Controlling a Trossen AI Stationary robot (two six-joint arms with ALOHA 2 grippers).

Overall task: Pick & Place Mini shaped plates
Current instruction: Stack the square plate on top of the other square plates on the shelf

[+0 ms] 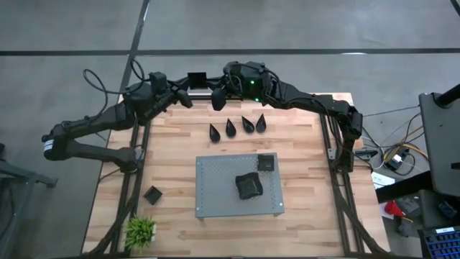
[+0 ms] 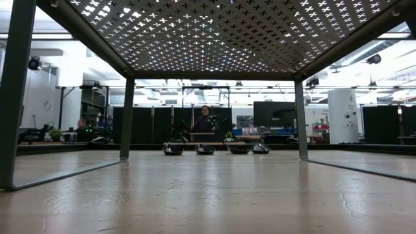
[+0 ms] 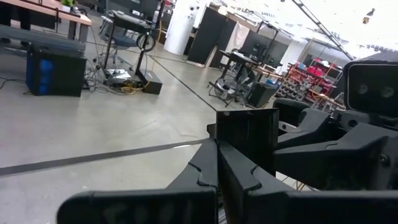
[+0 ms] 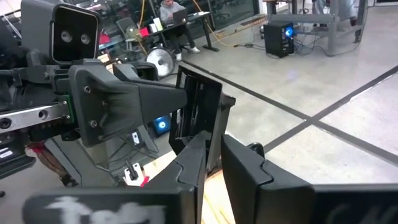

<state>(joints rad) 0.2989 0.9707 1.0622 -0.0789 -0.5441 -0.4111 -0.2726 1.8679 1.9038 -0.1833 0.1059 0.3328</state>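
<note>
Okay, high view first: both arms are parked at the far edge of the table, left gripper (image 1: pixel 185 99) and right gripper (image 1: pixel 218 101) nearly nose to nose, neither over a plate. Four teardrop plates (image 1: pixel 230 128) sit in a row just table-side of the right gripper, tips pointing toward the far edge, so their long axes run roughly along the reach line from that gripper. On the grey perforated board (image 1: pixel 215 187) I see one square plate (image 1: pixel 266 162) near its far right corner and a dark clump (image 1: pixel 249 185) mid-board that looks like several plates piled; I can't count them. One more square plate (image 1: pixel 152 194) lies off the board to the left, near the small green plant (image 1: pixel 141 230). Low view: I'm looking under the board, the four teardrops (image 2: pixel 205 149) show as a row far back on the wood, no gripper in frame. Left wrist view: the left fingers (image 3: pixel 205 171) are pressed together on a thin black square plate, aimed out at the room. Right wrist view: the right fingers (image 4: pixel 245 168) stand at a narrow gap, closing on that same square plate. My call: the right arm is the nearer one to the teardrop row; it needs to close on the square plate in the air, then the left gripper lets go.
</note>
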